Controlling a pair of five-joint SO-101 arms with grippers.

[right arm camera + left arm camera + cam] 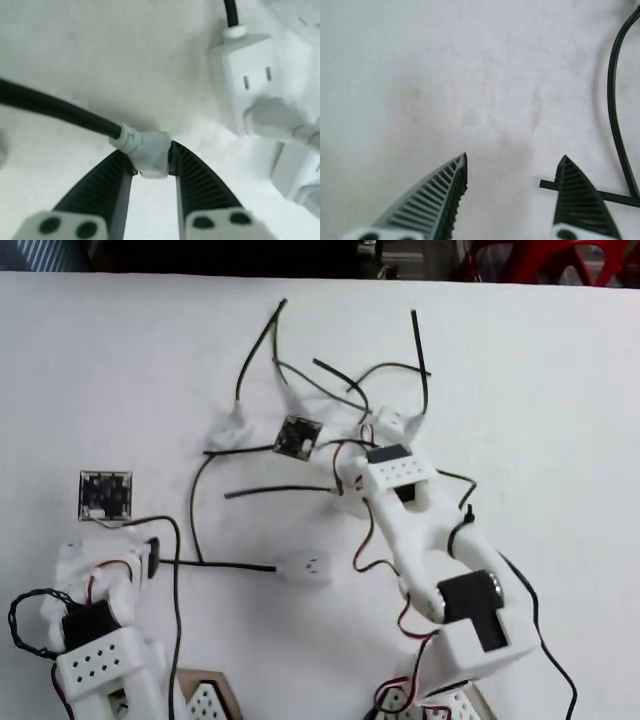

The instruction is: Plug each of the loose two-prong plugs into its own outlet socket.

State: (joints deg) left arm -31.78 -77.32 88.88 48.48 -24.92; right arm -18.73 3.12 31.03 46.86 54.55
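Observation:
My right gripper (151,162) is shut on a white two-prong plug (146,149) whose black cable (55,107) trails away. Close beside it lies a white outlet socket (245,85) with two bare slots, and another white plug (272,120) sits pushed in next to them. In the high view the right arm (420,530) reaches to the table's middle, near a white socket (395,423). My left gripper (514,158) stands open over bare table, a black cable (612,115) beside one finger. A further white socket (305,568) lies at mid table, and a white plug piece (232,430) farther back.
Several black cables (260,350) loop across the back half of the white table (540,390). Two square camera circuit boards sit on the arms' wrists. The left arm (100,640) stands at the front left corner.

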